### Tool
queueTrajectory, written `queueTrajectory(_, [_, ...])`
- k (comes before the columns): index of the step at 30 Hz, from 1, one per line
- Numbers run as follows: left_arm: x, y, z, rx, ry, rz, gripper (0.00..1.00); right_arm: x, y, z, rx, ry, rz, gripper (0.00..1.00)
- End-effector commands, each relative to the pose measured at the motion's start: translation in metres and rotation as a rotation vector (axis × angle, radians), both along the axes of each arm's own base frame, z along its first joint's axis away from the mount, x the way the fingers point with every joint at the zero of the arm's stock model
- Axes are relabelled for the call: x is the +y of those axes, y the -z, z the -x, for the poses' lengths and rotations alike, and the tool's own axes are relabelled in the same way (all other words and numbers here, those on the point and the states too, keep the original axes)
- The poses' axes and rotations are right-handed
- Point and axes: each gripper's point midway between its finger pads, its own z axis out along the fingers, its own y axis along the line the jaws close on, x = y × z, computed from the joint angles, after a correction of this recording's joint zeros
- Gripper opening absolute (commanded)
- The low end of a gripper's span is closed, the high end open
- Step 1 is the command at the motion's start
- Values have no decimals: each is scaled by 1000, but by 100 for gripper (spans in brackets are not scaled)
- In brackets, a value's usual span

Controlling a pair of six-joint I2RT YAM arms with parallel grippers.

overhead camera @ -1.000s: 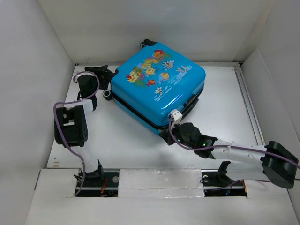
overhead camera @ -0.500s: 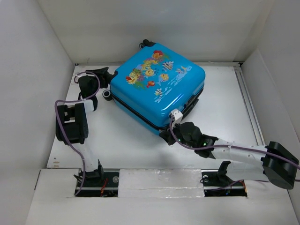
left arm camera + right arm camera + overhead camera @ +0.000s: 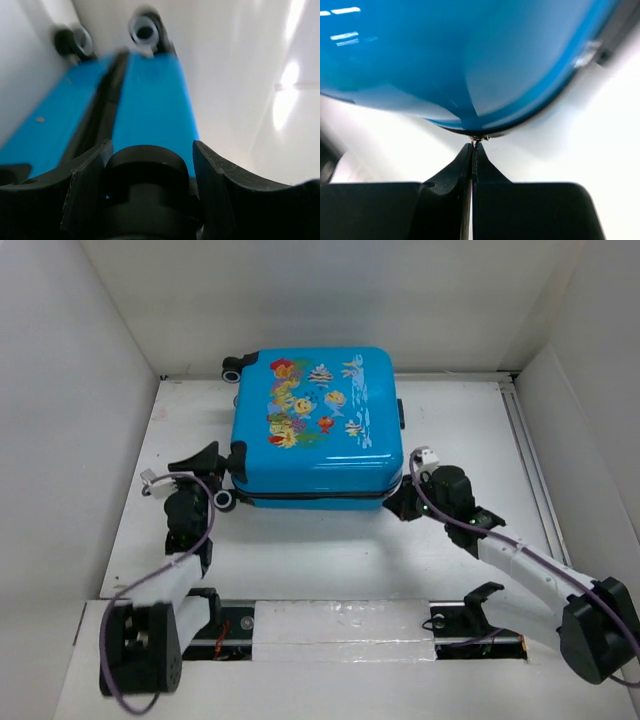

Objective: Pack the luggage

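**Fish-print suitcase flat on the table**

The right tool (image 3: pixel 472 150) is pressed together at the dark seam of the bright-blue hard-shell suitcase (image 3: pixel 315 420). The left tool (image 3: pixel 151 146) is spread around a small black wheel (image 3: pixel 226 501). The suitcase lies closed, colourful fish print up, on the white table (image 3: pixel 480 440) between white walls (image 3: pixel 300 300).
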Motion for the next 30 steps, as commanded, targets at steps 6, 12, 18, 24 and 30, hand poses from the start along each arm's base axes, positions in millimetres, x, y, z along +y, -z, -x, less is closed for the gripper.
queueTrajectory(6, [-57,-20,58,-73,196,-322,0,51,-43,7,-170,-127,-117,0])
queueTrajectory(12, [-71,-6,58,-48,285,-372,0,97,-40,44,-173,-218,-114,0])
queueTrajectory(18, [-82,-12,53,-84,346,-463,0,81,-61,-13,-241,-106,-32,0])
queueTrajectory(24, [-105,-31,43,-136,380,-586,0,20,-89,-64,-296,32,-24,0])
queueTrajectory(30, [-167,-61,42,-158,391,-636,0,-14,-75,-83,-254,53,10,0])
